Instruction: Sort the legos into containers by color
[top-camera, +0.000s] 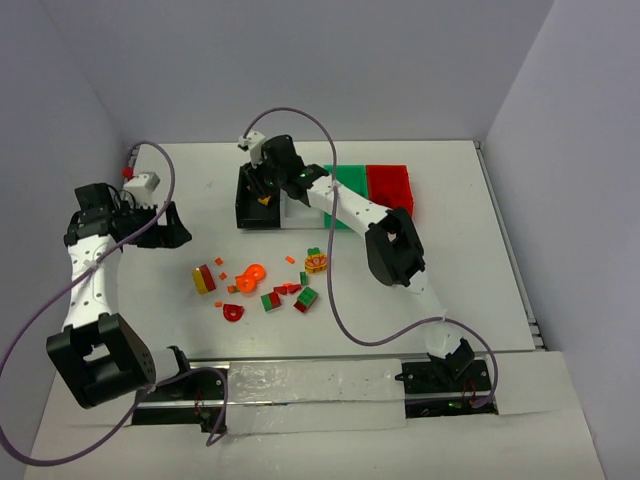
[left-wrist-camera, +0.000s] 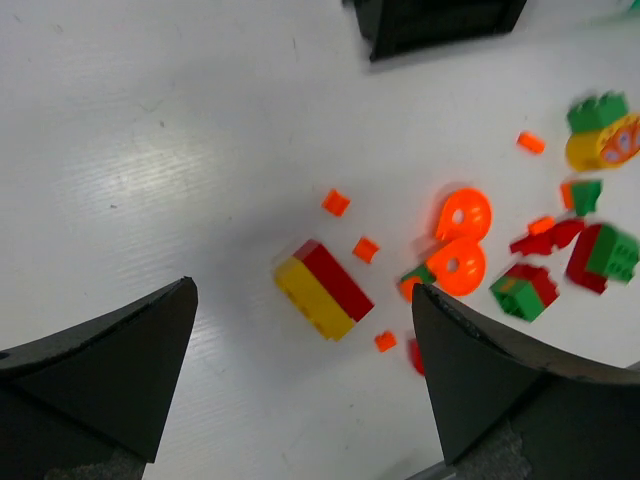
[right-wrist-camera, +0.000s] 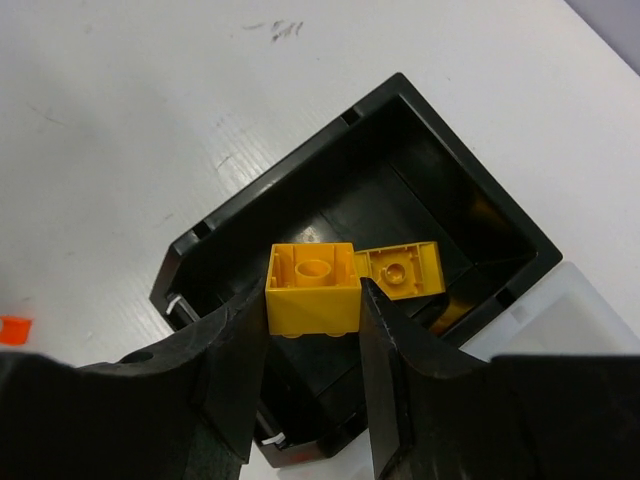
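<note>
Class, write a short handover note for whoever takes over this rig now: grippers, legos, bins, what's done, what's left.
Left gripper: open, fingers empty, near the loose legos.
Right gripper: shut on a yellow brick over the black bin.
Beside it: white bin, green bin, red bin.
Done: one yellow piece seemingly lies in the black bin.
Left: release this brick, sort the loose legos.

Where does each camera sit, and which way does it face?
Top external: above, behind the bases, facing down on the table; both arms show.
Left wrist: down past the open left gripper at loose legos.
Right wrist: down into the black bin; right gripper grips a yellow brick.
Shared: top and left wrist show the red-and-yellow brick.
</note>
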